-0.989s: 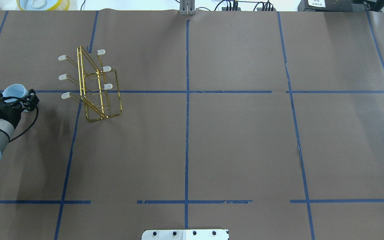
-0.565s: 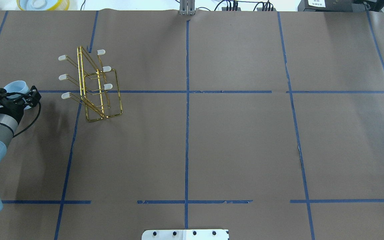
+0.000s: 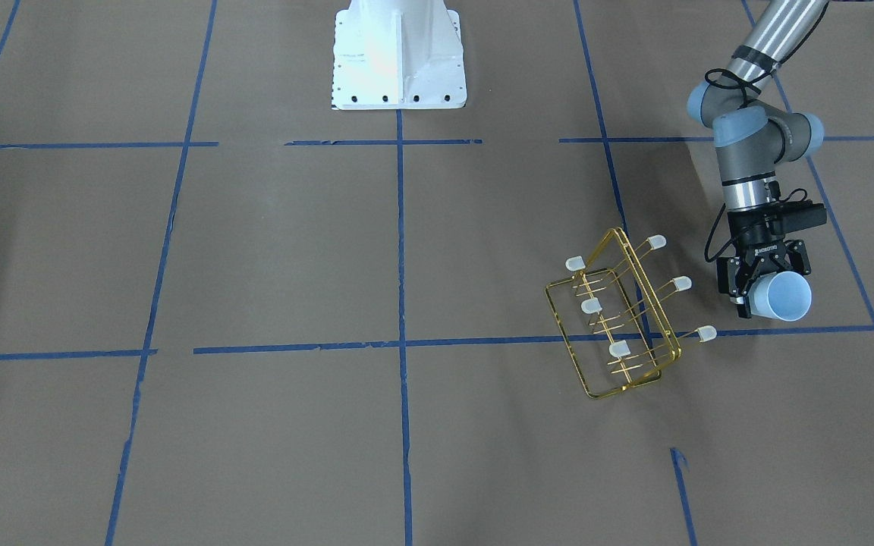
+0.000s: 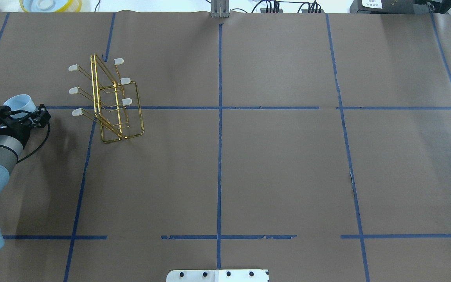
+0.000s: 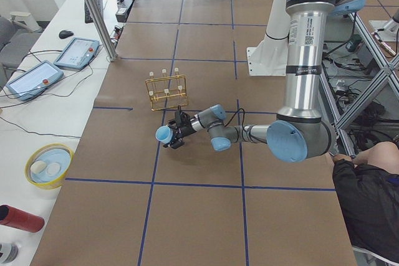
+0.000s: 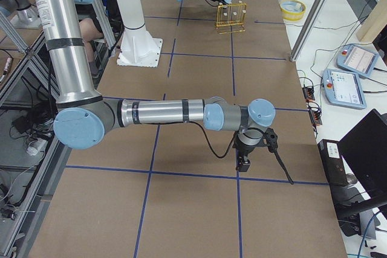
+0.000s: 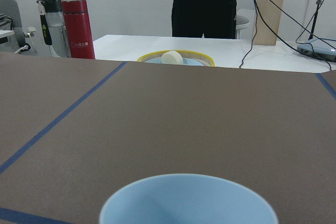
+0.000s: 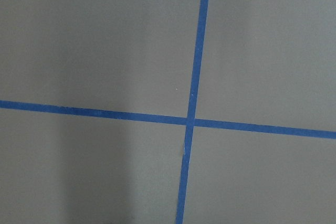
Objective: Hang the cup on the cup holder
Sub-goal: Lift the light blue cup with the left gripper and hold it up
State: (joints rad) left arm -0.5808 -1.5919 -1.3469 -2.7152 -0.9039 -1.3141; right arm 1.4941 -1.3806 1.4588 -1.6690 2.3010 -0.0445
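My left gripper (image 4: 18, 112) is open around the pale blue cup (image 4: 18, 102) and holds it on its side above the table's left edge, open mouth pointing away from the arm. In the front-facing view the cup (image 3: 784, 297) sits just right of the gold wire cup holder (image 3: 652, 296), near its lowest capped prong and apart from it. The cup holder (image 4: 96, 98) stands on the table, right of the cup. The cup's rim (image 7: 189, 203) fills the bottom of the left wrist view. My right gripper (image 6: 243, 162) hangs low over bare table far from both; it is open.
A yellow bowl (image 4: 51, 4) and a red bottle (image 7: 77, 30) stand on the white bench beyond the table's far edge, where a person (image 7: 205, 3) stands. The robot's white base (image 3: 399, 53) is at the table's middle. Blue tape lines (image 8: 191, 121) cross the brown paper.
My left gripper has shifted a little right and toward the far side with the cup, and the wrist has turned slightly. The cup holder has not moved.
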